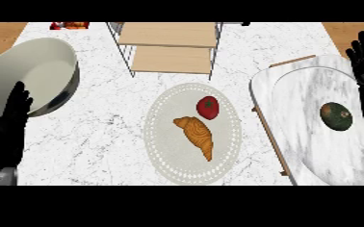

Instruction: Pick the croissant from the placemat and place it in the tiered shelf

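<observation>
Both hands are at the edges of my view: left hand (16,118) at the lower left holding a bowl by its rim, and right hand (356,57) idle at the upper right edge, fingers straight and apart from everything. The bowl in my left hand is grey, tilted up off the counter (92,134). Near my right hand lies a marble tray (298,125) with a wooden edge, and a dark green avocado (335,116) rests on it. Between the 2 hands, at the middle, is the round placemat (167,158). I see the croissant (196,135) lying on it, untouched, with a tomato (207,107) just beside its upper end. Behind the placemat stands the shelf (171,45), 2 wooden tiers in a wire frame. A red item (69,25) shows at the far left edge; I cannot tell what it is.
</observation>
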Robot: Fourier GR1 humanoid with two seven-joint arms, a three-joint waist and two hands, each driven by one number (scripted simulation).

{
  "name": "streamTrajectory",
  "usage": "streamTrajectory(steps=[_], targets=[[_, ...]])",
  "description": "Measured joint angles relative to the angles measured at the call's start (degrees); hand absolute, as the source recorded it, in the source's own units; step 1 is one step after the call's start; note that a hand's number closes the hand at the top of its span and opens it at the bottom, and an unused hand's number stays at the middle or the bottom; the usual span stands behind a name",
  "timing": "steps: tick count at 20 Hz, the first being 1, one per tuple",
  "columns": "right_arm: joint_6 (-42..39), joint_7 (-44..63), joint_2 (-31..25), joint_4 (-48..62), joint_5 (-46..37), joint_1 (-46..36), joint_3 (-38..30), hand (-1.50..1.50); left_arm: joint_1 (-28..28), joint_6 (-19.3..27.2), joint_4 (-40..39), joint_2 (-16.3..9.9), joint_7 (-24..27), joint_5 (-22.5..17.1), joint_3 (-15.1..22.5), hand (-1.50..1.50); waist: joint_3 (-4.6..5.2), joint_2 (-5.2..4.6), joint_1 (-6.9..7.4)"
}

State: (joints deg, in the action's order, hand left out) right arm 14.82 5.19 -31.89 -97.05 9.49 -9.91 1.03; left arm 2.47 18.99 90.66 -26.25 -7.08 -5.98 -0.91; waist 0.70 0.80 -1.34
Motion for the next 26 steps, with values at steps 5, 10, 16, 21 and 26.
streamTrajectory(steps=[5, 10, 16, 21, 26], targets=[[-6.0, -4.3, -0.8, -0.9, -1.1, -5.3, 3.7, 1.50, -0.7, -3.4, 0.2, 2.7, -1.8, -2.7, 2.5, 0.00, -1.05, -0.49, 1.72], [-9.1, -3.7, -4.3, 5.6, -9.7, -8.8, 9.5, -1.50, -1.1, -7.8, -3.4, 6.2, -6.3, -7.3, 5.9, 0.00, -0.66, -1.60, 2.66], [-17.8, -13.1, -1.7, 18.2, -9.4, -13.0, 12.2, -1.50, -2.9, -10.2, -8.3, 8.7, -8.0, -8.9, 6.9, 0.00, -0.77, -1.32, 2.49], [-28.8, -13.3, -4.8, 16.4, -7.9, -14.6, 14.1, -1.50, -3.4, -11.7, -10.5, 8.7, -7.4, -9.5, 5.5, 0.00, -0.86, -0.83, 1.72], [-35.8, -4.5, -6.9, 7.1, -6.5, -15.4, 16.1, -1.50, -3.9, -13.4, -12.0, 8.0, -7.5, -10.2, 3.9, 0.00, -0.90, -0.48, 1.17]])
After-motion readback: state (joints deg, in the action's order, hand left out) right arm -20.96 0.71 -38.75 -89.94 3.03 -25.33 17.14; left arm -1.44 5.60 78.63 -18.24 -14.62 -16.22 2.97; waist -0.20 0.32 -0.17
